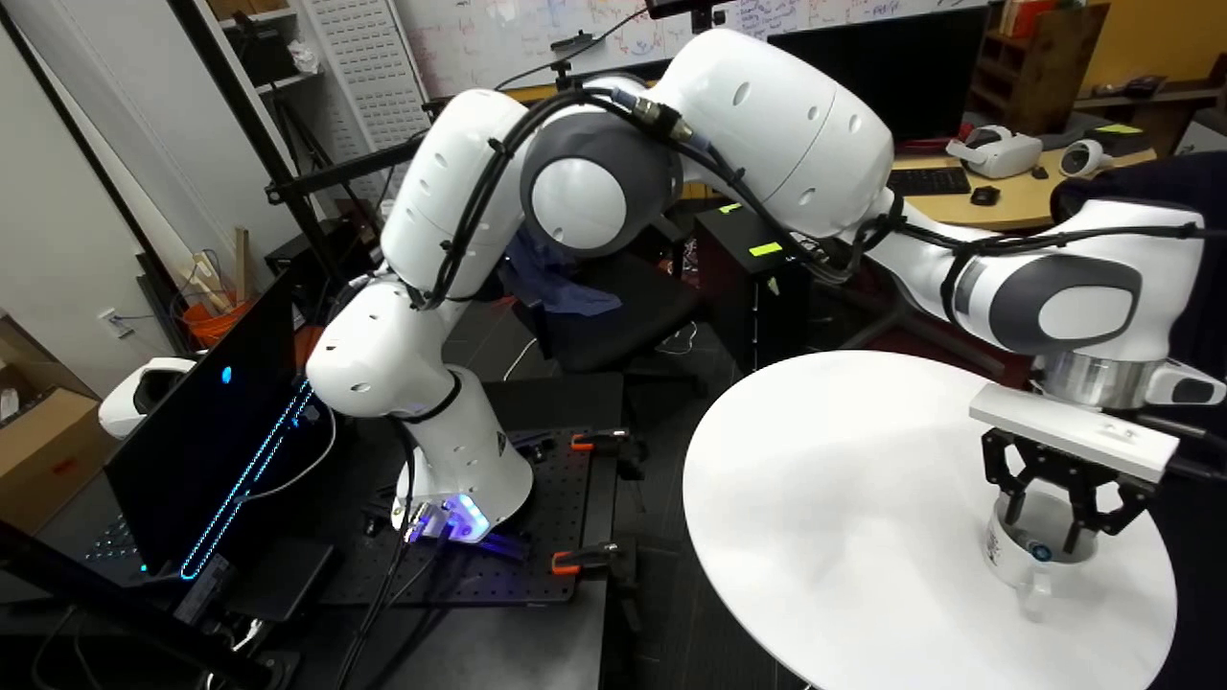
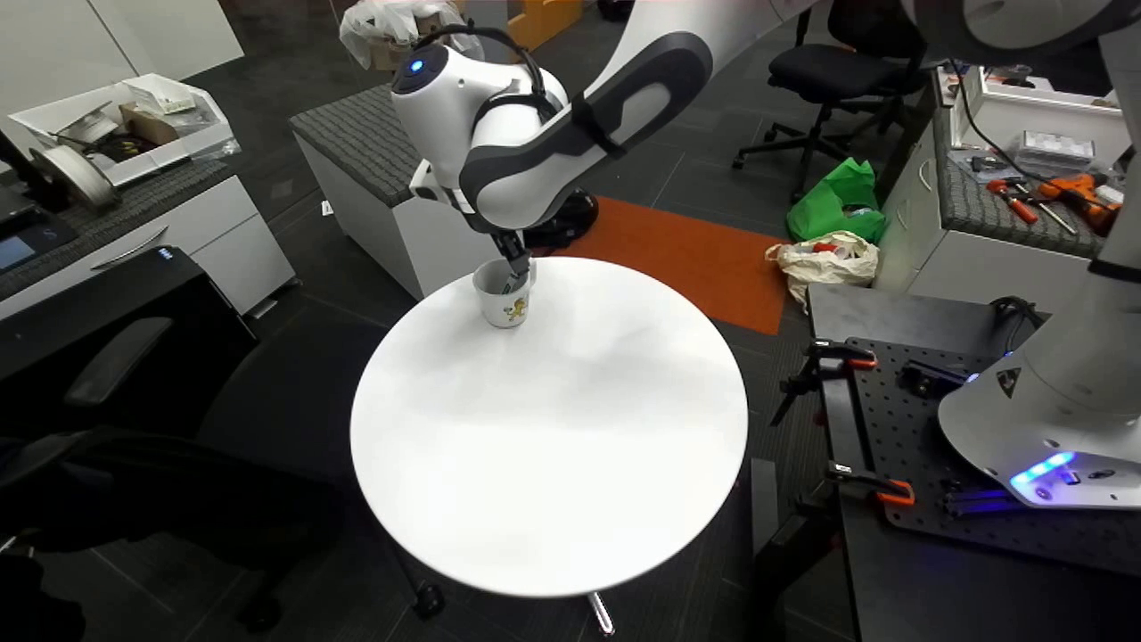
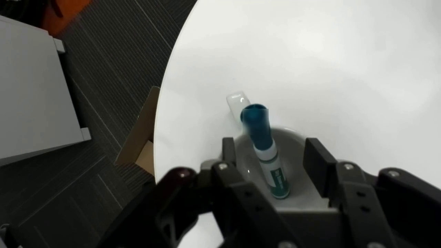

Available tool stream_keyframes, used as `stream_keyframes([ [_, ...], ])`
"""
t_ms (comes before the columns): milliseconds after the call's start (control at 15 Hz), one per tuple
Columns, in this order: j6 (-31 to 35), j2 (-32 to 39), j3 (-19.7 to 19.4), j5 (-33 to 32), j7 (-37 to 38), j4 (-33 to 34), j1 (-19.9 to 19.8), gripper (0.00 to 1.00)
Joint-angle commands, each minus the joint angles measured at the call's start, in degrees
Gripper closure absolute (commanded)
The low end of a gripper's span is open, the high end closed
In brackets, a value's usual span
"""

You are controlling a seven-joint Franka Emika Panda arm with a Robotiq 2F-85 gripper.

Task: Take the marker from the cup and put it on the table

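Jaws apart, the claw [image 3: 269, 151] straddled the teal-capped marker [image 3: 267, 154], whose long axis ran crosswise to the closing line as it leaned in the cup [image 2: 499, 312] near the edge of the surface [image 2: 548, 437].

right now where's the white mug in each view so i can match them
In an exterior view: white mug at lower right.
In an exterior view: white mug slightly above and left of centre.
In the wrist view: white mug below and right of centre, partly hidden by the claw.
Shared landmark: the round white table, in all three.
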Motion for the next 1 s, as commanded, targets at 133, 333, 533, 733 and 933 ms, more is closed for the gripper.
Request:
stream_keyframes([
  [133, -3.95, 2.9, -0.21, 0.19, -1.37, 4.93, 0.37, 0.58],
  [333, -4.99, 3.67, -0.25, 0.22, -1.35, 6.01, 0.36, 0.62],
  [533, -5.81, 4.27, -0.37, 0.22, -1.27, 6.85, 0.31, 0.6],
  [733, -6.61, 4.77, -0.5, 0.16, -1.17, 7.55, 0.32, 0.59],
  [933, -7.29, 5.22, -0.58, 0.14, -1.14, 8.23, 0.29, 0.73],
])
